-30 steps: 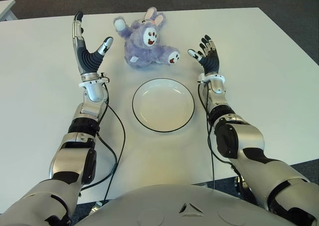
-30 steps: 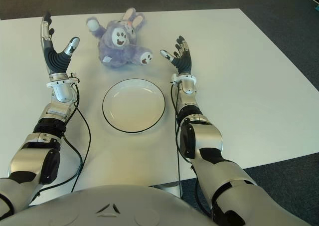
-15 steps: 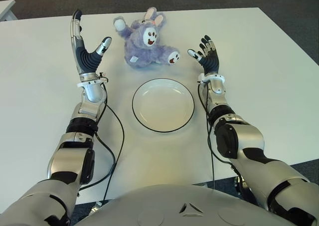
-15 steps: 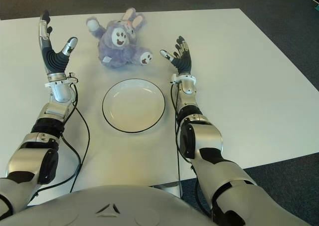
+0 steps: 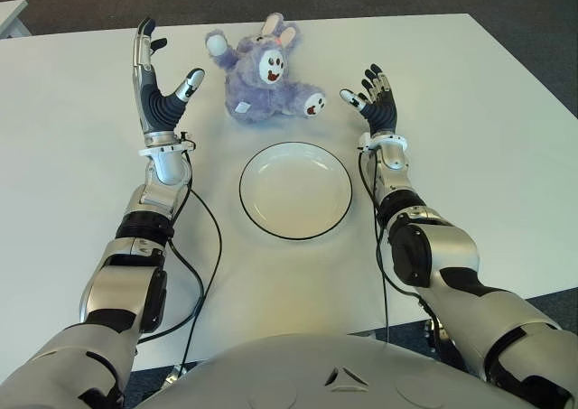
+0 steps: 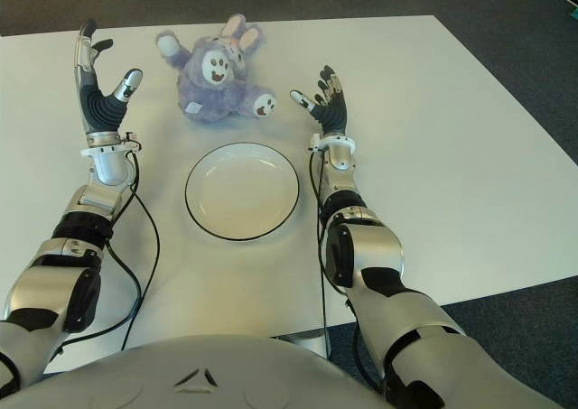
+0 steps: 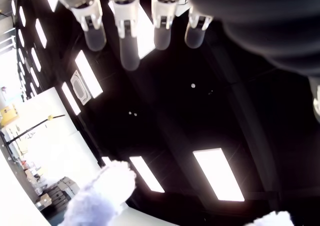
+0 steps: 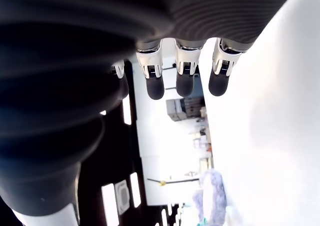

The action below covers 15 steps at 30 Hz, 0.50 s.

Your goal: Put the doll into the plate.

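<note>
A white table (image 5: 506, 138) seen from above, from the robot's head. A purple plush doll (image 5: 262, 70) with rabbit ears lies on the table at its far side, face up, arms and legs spread. It is not held by either hand. Nearer the robot, a white plate (image 5: 295, 190) with a dark rim sits on the table, with nothing in it. The doll lies just beyond the plate's far edge, apart from it.

The left hand (image 5: 155, 84) is raised to the left of the doll, palm turned toward it, fingers spread and pointing up and away from the robot, thumb out toward the doll. It grasps nothing. In the left wrist view its fingers (image 7: 129, 41) extend straight, and a fuzzy purple limb of the doll (image 7: 102, 196) shows beyond them.

The right hand (image 5: 375, 102) is just to the right of the doll, near one of its feet, fingers spread apart, holding nothing. In the right wrist view its fingers (image 8: 154, 76) are extended, with a bit of the doll (image 8: 212, 198) farther off.

Black cables (image 5: 203, 264) trail along both forearms.
</note>
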### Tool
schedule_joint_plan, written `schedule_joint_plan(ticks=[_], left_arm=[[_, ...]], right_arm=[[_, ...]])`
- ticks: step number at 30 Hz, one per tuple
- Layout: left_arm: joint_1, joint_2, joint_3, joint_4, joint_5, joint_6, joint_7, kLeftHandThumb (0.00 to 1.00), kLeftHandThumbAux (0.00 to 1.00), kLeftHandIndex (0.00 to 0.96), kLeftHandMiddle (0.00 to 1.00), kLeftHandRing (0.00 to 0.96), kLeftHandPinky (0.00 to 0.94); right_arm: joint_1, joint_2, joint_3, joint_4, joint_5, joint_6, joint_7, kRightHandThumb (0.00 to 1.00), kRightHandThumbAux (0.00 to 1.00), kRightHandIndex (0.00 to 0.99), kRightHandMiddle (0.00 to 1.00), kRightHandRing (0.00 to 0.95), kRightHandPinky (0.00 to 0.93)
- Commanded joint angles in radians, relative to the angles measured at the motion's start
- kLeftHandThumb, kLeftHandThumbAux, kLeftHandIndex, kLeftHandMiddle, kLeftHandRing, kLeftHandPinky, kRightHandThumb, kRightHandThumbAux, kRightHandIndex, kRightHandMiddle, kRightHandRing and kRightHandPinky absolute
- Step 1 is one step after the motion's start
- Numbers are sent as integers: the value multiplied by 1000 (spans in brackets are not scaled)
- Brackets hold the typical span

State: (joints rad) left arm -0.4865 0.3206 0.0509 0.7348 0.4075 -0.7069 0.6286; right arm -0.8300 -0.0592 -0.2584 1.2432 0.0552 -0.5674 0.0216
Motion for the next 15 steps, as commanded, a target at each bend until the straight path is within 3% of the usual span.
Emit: schedule_joint_plan(ticks=[1, 15], left_arm=[[2, 32, -24, 10, 32, 20, -20, 0, 329, 0, 30, 133, 0], [-15, 81, -75, 17, 80, 52, -26, 0, 325, 0, 31, 43, 0]], right_arm=[[53, 21, -1, 33, 6, 17, -5, 20, 804, 20, 19, 12, 36], [52, 21, -4, 33, 11, 18, 1, 22, 801, 17, 14, 7, 31]])
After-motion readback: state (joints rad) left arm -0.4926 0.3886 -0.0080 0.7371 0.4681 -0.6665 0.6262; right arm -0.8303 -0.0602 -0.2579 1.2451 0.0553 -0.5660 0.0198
